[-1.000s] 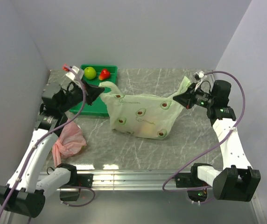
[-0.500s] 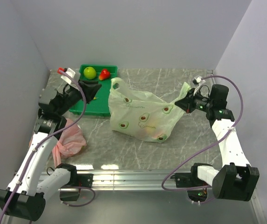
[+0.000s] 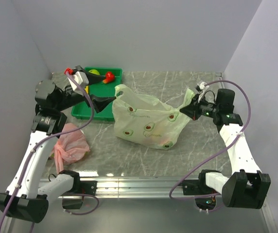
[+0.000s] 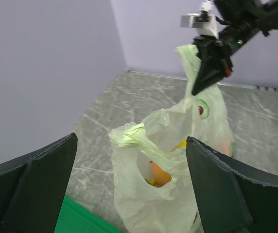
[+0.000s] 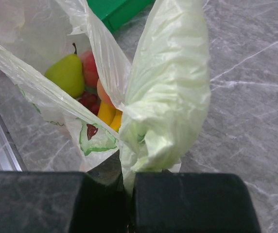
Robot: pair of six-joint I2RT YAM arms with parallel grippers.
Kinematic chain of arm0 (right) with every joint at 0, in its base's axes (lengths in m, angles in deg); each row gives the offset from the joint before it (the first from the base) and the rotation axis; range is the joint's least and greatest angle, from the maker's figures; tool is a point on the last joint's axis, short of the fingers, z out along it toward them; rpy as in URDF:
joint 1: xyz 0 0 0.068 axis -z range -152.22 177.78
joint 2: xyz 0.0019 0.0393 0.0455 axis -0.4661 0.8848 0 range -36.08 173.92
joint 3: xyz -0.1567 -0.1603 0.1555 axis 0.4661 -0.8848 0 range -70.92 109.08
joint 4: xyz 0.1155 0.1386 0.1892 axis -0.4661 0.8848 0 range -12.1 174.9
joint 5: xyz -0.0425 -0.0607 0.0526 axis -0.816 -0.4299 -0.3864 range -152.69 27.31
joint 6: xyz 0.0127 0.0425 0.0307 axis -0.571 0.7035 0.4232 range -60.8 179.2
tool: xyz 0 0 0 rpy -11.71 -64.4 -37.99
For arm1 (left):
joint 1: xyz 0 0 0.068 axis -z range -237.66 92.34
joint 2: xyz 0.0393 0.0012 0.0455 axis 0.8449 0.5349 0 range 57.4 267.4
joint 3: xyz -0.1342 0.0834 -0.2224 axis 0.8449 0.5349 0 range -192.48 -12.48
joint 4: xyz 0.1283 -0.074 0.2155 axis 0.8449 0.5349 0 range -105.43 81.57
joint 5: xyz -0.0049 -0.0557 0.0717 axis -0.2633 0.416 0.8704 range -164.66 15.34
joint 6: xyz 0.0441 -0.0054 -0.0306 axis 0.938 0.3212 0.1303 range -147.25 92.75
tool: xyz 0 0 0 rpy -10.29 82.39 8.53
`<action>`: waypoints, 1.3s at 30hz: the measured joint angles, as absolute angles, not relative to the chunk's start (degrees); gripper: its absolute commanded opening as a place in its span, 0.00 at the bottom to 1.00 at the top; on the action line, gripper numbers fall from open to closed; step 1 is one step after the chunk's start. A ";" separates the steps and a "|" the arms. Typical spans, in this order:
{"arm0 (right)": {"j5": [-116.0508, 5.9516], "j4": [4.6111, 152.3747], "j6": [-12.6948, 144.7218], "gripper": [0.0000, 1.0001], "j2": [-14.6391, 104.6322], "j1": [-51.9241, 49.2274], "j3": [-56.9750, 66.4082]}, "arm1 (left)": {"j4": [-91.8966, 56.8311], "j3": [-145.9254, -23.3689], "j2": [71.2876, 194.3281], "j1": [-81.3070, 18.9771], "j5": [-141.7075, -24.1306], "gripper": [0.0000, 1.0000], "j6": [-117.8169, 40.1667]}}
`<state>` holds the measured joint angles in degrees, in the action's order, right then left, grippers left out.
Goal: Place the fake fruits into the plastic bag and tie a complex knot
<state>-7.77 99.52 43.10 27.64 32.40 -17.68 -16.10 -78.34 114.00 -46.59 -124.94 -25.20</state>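
On the near side of the marble table (image 3: 144,158), a crumpled pink bag (image 3: 70,148) lies beside the left arm, playing no part in the job. At mid-table sits the pale green plastic bag (image 3: 148,121), its belly resting on the stone. Its long axis runs left to right across the work area, with the mouth turned upward and a little toward the left arm. The right gripper (image 3: 187,110) has its fingers pinched tight on the bag's right handle (image 5: 163,92), which is drawn up and outward, apparently to keep that side taut and stop the mouth slumping shut. Its wrist camera looks down the handle to the fake fruits (image 5: 70,73) already inside: a green pear-shaped one, with red, orange and yellow pieces beneath. The left gripper (image 3: 102,103) hovers just beside the free left handle (image 3: 121,90), fingers spread wide and holding nothing. The loop stands upright on its own, framed between the two fingers in the left wrist view. That position suggests a grasp is being lined up so both handles can be brought together for the knot. Farthest back, in the green tray (image 3: 82,110) toward the far left corner, a green apple (image 3: 94,73) and a small red fruit (image 3: 109,76) sit unpacked, so the filling step looks unfinished.
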 measured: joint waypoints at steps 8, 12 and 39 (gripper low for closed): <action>-7.84 101.80 38.05 0.00 27.64 30.70 -17.68 | -15.13 -82.15 122.00 -46.59 -137.25 0.99 -24.00; -8.06 102.65 36.54 0.00 27.64 30.61 -17.68 | -15.42 -82.72 125.06 -46.59 -141.99 0.99 -23.45; -8.80 104.55 33.79 0.00 30.55 30.02 -16.15 | -38.63 -78.37 135.57 -39.75 -148.52 0.10 -35.65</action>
